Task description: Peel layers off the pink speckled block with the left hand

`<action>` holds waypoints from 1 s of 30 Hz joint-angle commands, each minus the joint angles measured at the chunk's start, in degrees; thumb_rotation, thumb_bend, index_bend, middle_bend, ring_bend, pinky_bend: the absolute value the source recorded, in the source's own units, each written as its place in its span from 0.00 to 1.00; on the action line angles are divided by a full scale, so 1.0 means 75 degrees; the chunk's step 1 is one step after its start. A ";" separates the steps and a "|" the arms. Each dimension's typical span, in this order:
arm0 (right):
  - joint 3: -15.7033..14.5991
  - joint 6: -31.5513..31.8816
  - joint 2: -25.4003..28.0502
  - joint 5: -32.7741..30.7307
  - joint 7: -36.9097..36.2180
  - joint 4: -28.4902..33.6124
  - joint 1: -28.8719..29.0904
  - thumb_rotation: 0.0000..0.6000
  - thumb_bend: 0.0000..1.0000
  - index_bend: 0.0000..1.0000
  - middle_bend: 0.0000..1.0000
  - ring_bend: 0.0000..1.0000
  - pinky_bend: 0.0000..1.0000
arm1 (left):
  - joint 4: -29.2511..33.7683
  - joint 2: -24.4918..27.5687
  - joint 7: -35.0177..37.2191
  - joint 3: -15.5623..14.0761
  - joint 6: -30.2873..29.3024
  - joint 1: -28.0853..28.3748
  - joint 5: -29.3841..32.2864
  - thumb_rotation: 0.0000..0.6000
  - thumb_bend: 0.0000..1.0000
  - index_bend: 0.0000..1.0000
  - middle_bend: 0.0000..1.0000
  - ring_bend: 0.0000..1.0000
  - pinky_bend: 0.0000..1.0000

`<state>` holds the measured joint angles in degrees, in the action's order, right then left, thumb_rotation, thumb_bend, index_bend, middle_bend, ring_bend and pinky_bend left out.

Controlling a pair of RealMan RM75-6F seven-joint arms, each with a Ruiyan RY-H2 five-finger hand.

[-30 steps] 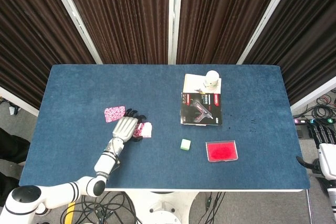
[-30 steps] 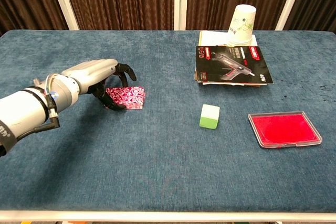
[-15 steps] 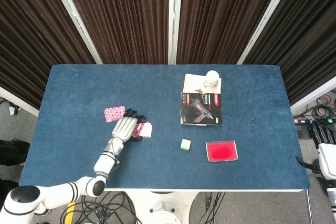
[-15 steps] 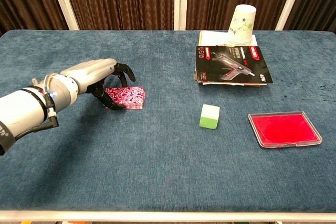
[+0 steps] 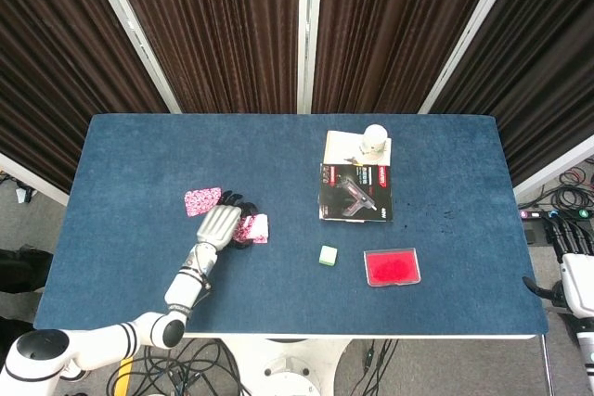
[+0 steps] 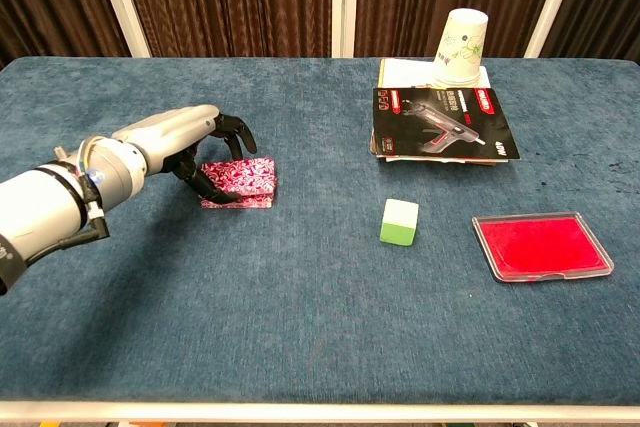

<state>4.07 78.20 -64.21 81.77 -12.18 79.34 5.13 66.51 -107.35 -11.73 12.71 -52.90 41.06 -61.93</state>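
The block (image 6: 240, 180) lies on the table (image 6: 300, 297) at about 9 o'clock from the green cube (image 6: 400, 221), well apart from it. In the head view a loose pink sheet (image 5: 202, 200) lies at about 10 o'clock from the block, just beside the left hand (image 6: 190, 142).

The left hand is arched over the left end of the block, with its dark fingertips (image 6: 215, 190) down at the near edge and on the top face. It seems to pinch or press the top layer, but the pictures do not show for certain whether a layer is caught between thumb and finger, so I cannot tell if it really holds. The right hand (image 5: 577, 261) shows only at the right edge of the head view, off the table; its state I cannot tell.

The block looks like a thin stack of paper sheets, so I judge it light and soft. It will probably slide or lift whole if pulled sideways. A single sheet is thin and will bend and maybe tear. The best place to take hold seems to be a corner or the near edge, at 6 o'clock of the block, where the layers show. The pull should go upward and slowly, while other fingers press the stack down.
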 commanded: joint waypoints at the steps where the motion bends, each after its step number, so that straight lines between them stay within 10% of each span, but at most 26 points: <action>1: 0.0000 -0.0002 0.0000 -0.0003 0.0005 0.0005 0.0000 1.00 0.07 0.00 0.00 0.00 0.00 | 0.0012 0.0004 0.0016 0.0010 -0.0006 -0.0003 -0.0003 1.00 0.28 0.31 0.40 0.12 0.04; 30: 0.0075 0.0107 0.0072 -0.0077 -0.0155 -0.0040 -0.0075 1.00 0.07 0.00 0.00 0.00 0.00 | -0.2702 -0.1019 0.0774 0.0896 0.1085 0.1414 0.0211 1.00 0.28 0.32 0.41 0.12 0.04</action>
<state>4.64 79.01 -63.67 81.19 -13.34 79.05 4.58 47.30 -114.20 -6.87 19.43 -45.11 51.22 -59.88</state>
